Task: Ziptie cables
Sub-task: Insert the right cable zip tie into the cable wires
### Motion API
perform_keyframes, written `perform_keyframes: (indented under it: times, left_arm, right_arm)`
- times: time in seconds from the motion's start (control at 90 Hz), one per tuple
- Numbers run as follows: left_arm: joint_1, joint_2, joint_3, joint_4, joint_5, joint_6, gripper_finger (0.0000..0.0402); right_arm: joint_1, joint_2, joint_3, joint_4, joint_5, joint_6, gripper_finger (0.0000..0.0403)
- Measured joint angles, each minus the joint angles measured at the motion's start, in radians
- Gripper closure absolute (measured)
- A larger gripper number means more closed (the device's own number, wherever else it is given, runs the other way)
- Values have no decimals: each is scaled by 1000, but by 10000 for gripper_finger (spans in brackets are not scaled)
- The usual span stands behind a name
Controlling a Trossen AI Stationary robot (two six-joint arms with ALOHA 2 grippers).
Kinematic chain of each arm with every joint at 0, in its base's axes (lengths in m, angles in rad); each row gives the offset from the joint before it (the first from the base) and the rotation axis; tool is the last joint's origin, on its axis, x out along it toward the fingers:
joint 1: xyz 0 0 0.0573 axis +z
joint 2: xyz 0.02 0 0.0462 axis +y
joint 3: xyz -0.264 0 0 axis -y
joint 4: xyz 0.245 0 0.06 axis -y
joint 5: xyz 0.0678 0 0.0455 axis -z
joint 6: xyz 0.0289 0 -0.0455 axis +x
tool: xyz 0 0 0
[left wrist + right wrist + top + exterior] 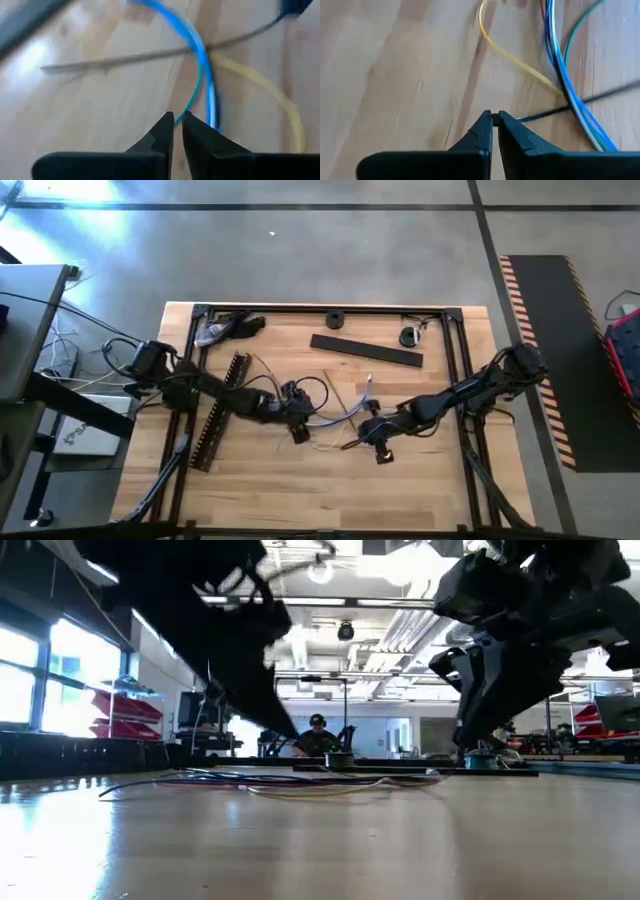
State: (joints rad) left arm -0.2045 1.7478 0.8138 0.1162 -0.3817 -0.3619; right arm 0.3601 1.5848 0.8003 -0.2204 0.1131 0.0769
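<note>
A loose bundle of thin cables [335, 415] lies on the wooden table's middle; it shows blue, green, yellow and dark strands [570, 90] and runs flat along the table [300, 780]. My left gripper [298, 426] is at the bundle's left end, its fingers [177, 120] closed on a green strand. My right gripper [380, 444] is at the bundle's near right side, its fingers [495, 118] closed on a thin dark strand. My left gripper pinches a thin green cable [192, 102] between its two fingertips, coming at it from above at a slant. The strand curves away beside a blue one and lies on the table, slack. My right gripper pinches the end of a thin dark strand [525, 119] between its fingertips, slanting down. The strand runs off across the blue cables, low over the table.
A long black slotted strip [222, 412] lies slanted under the left arm, and a flat black strip [365, 350] lies at the far middle. A black round part [333, 319] and a small coil [411, 336] sit near the far edge. Bare wood lies along the near side.
</note>
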Motion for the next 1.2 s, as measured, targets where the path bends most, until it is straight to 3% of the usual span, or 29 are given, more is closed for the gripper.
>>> perform_keyframes:
  times: [0.322, 0.433, 0.6, 0.722, 0.933, 1.2]
  left_arm:
    - [-36, 117, 17, 472, 46, 246, 399]
    - [-53, 177, 64, 485, 26, 367, 377]
    - [-36, 276, 188, 488, 35, 287, 327]
    - [-28, 339, 305, 395, 44, 253, 293]
    - [-34, 352, 473, -75, -106, 185, 242]
    - [5, 382, 473, -166, -74, 24, 221]
  right_arm:
    - [-10, -26, -56, 23, -12, -33, 403]
    - [-43, -68, -57, 15, -12, -50, 403]
    - [-94, -127, -57, -11, -11, -55, 403]
    - [-112, -139, -57, -41, -10, -42, 403]
    - [-111, -141, -57, -55, -12, -27, 403]
    - [-111, -140, -57, -51, -12, -25, 403]
